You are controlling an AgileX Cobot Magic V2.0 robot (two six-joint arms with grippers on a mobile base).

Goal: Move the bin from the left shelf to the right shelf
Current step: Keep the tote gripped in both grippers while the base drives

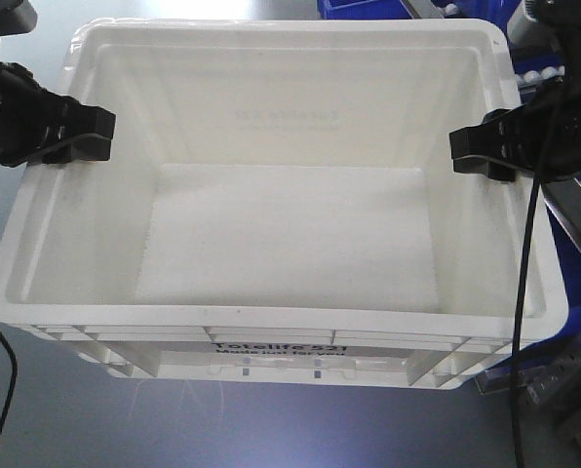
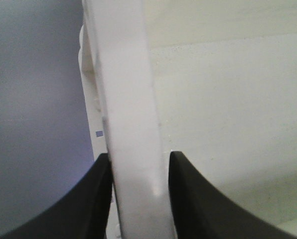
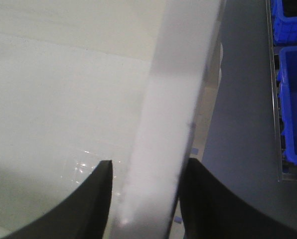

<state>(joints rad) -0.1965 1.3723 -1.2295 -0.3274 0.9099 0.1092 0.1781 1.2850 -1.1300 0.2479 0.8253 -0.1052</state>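
bin (image 1: 290, 244), white and rectangular, fills most of the front-facing view, its open top facing up and its bare floor showing. black print (image 1: 276, 347) reading "totelife 521" runs along the outer wall at 6 o'clock, under the thick rolled rim (image 1: 271, 320), with ribs to either side of it.

left gripper (image 1: 97, 135) comes in at 9 o'clock and is clamped on the rim of that side wall, one black finger outside and one inside. in the left wrist view the left gripper (image 2: 138, 199) has its two dark fingers (image 2: 88, 204) pressed against the white rim strip that runs up between them.

right gripper (image 1: 469, 154) comes in at 3 o'clock and grips the opposite rim the same way. in the right wrist view the right gripper (image 3: 146, 204) straddles the rim, a finger close against each face.

grey surface (image 1: 271, 429) lies below the bin at 6 o'clock. whether the bin rests on it or hangs just above it cannot be told. a black cable (image 1: 518, 292) drops from the right arm across the rim at 4 o'clock. blue bins (image 3: 294, 124) sit beyond the bin's right side, at 2 o'clock in the right wrist view, apart from the white bin.
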